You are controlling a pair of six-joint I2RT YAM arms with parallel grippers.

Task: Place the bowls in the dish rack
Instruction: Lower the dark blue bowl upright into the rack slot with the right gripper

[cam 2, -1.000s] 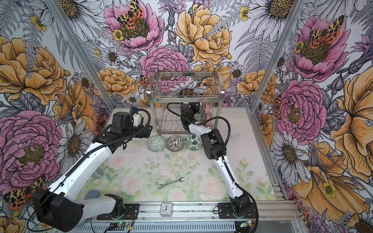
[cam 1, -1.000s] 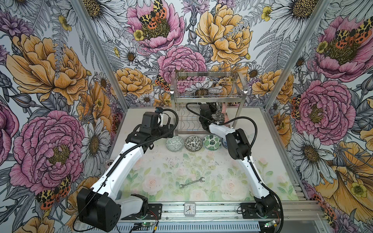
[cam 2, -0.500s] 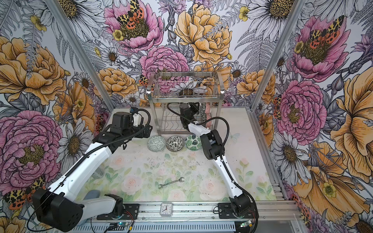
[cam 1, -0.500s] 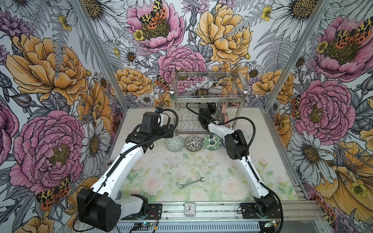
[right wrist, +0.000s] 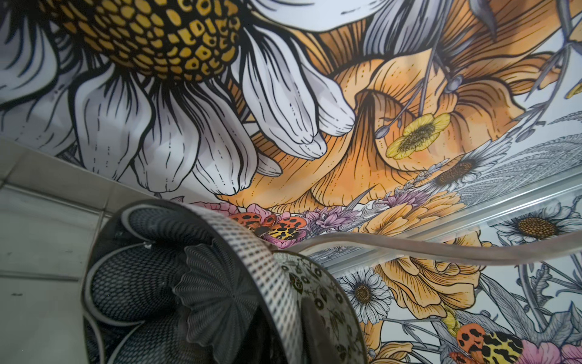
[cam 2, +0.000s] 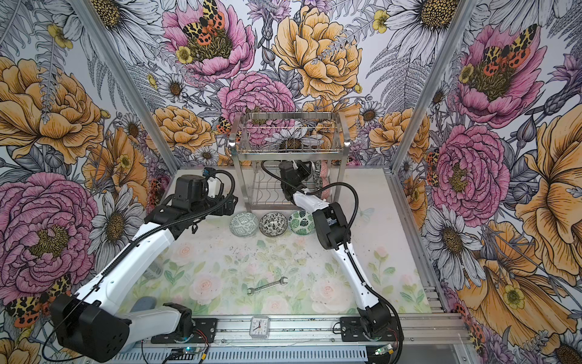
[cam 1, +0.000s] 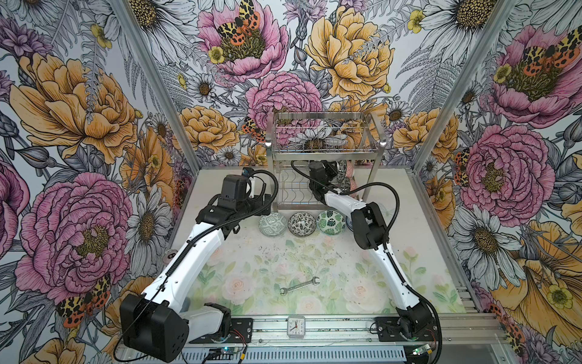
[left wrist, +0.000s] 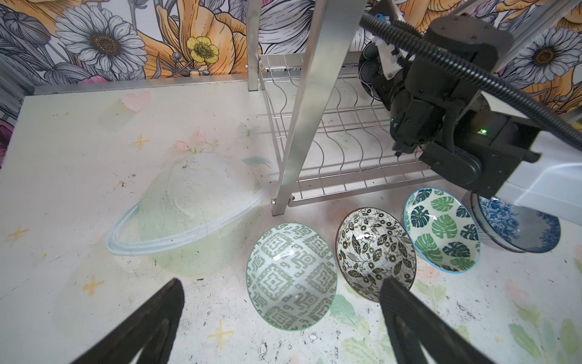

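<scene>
Stainless wire around a dark petal bowl [right wrist: 176, 283]: set on edge among the wavy slots of the dish rack [cam 1: 324, 148], lower shelf, just in front of a black-and-white floral bowl [right wrist: 318, 302] already slotted. Right end effector [cam 1: 334, 168] reaching in under the upper tier, close against that bowl; cannot tell whether clenched on it or released. Judged as the setting-down step for one more bowl.

Outward on the bench [cam 1: 252, 258], a row before the rack: green geometric bowl [left wrist: 291, 277], black floral bowl [left wrist: 376, 252], green leaf bowl [left wrist: 442, 230], blue-white bowl [left wrist: 516, 227] partly under the right arm. Left end effector [left wrist: 282, 283] spread wide, grasping nothing, hovering over the geometric one.

Next, probably: let go fully, back straight out without tipping the standing bowls, then take from the row.
</scene>
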